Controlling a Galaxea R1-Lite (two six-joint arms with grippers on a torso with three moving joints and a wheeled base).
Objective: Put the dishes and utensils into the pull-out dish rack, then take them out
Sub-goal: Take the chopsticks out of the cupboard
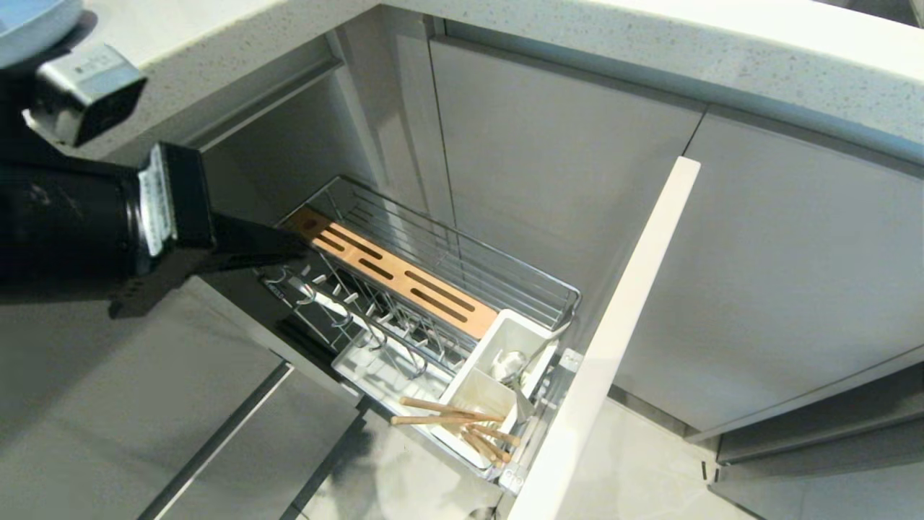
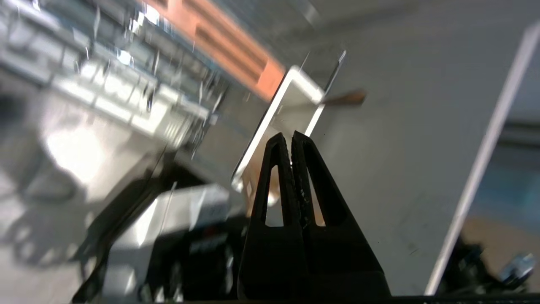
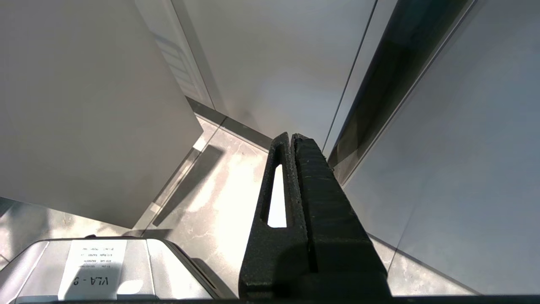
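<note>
The pull-out dish rack stands drawn out of the cabinet, with its wooden strip and empty plate prongs. Wooden chopsticks and a silver spoon rest in its white caddy at the front end. A pale blue plate shows at the counter's top left corner. The bowl is out of view. My left gripper hovers at the rack's back end, shut and empty. My right gripper is parked low over the floor, shut on nothing.
The rack's front panel juts out edge-on to the right of the caddy. Grey cabinet doors close in behind, and the stone countertop runs above. A lower cabinet front lies at the left.
</note>
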